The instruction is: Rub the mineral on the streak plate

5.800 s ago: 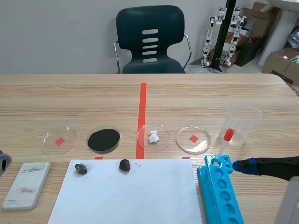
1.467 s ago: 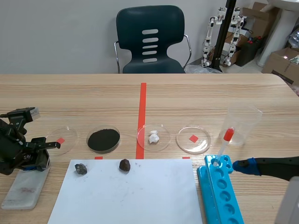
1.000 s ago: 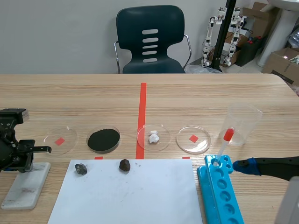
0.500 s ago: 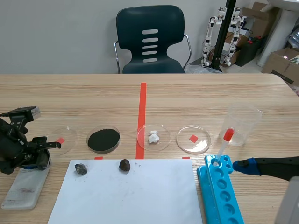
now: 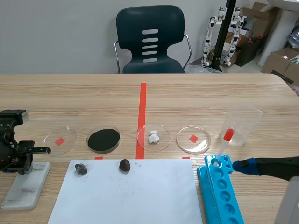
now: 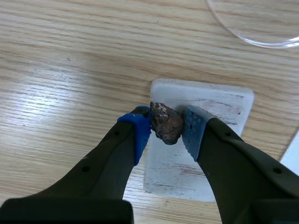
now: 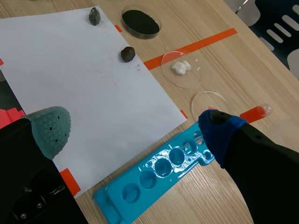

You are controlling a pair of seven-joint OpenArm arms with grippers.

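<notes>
Scene view: left gripper (image 5: 21, 157) sat low over the far end of the white streak plate (image 5: 25, 185); the mineral itself couldn't be made out there behind the fingers. Two other rocks, one grey (image 5: 81, 168) and one brown (image 5: 124, 164), lay well off to the gripper's side on the far edge of the white paper (image 5: 126, 196), apart from it. Right arm hovered beside the blue well tray (image 5: 219, 191). Left wrist view: left gripper (image 6: 165, 134) was clamped on the mineral (image 6: 164, 121), a brown rough lump pinched between the two blue pads (image 6: 140, 128), one on each side. The mineral was at the fingertips, right over the streak plate (image 6: 215, 100), near its left edge; contact with the plate couldn't be told. Faint grey marks showed on the plate ahead of the fingers. Right wrist view: right gripper (image 7: 134, 128) had fingers spread wide, gripping nothing, over the paper (image 7: 79, 74) edge and blue well tray (image 7: 149, 182).
</notes>
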